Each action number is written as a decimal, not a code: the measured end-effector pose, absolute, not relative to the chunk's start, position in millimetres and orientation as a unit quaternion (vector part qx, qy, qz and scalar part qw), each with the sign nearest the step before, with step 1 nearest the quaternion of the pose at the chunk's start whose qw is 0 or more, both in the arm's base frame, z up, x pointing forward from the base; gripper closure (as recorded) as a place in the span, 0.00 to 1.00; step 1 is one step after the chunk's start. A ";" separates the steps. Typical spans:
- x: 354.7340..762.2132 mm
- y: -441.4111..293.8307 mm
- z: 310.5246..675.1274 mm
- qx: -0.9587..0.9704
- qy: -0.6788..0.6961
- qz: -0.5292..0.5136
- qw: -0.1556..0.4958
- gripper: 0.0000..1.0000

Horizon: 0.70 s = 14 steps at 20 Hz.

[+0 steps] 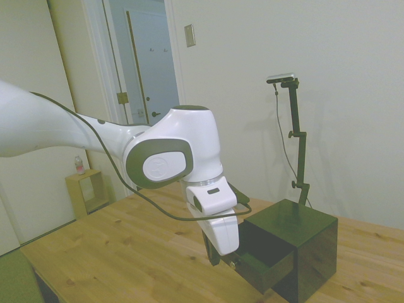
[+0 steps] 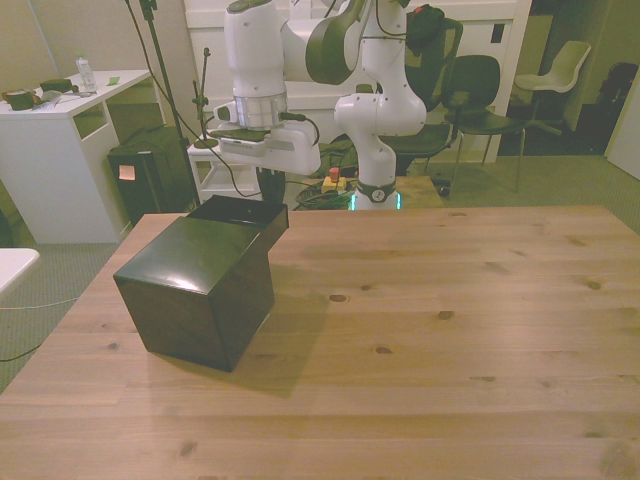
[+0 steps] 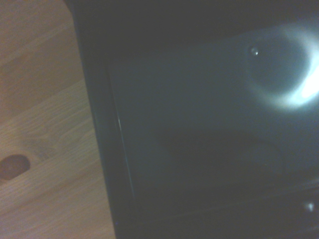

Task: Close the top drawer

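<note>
A small black cube cabinet [image 1: 310,243] [image 2: 195,285] stands on the wooden table [image 1: 126,252] [image 2: 450,330]. Its top drawer [image 1: 268,270] [image 2: 240,212] is pulled out a good way, and the inside looks empty. A small metallic knob [image 1: 233,265] shows on the drawer front. My gripper [image 1: 218,257] [image 2: 268,188] hangs low, right at the drawer's front panel beside the knob. The wrist view looks down into the dark drawer interior [image 3: 199,124], with bare table wood [image 3: 45,124] beside it. The two lower drawers are hidden.
The cabinet sits near the front view's left side of the table. Broad bare tabletop stretches to the front view's right. Off the table are a white desk [image 2: 60,130], dark chairs [image 2: 470,90] and a small wooden shelf [image 1: 88,192].
</note>
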<state>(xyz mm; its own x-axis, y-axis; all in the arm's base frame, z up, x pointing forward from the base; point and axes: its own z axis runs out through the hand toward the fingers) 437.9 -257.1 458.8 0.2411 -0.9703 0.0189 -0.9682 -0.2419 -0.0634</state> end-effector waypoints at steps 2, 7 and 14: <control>444.2 -260.2 458.6 -0.788 0.615 -0.028 0.017 1.00; 453.1 -265.1 465.6 -0.789 0.613 -0.037 0.016 1.00; 462.2 -281.6 477.1 -0.785 0.616 -0.052 0.019 1.00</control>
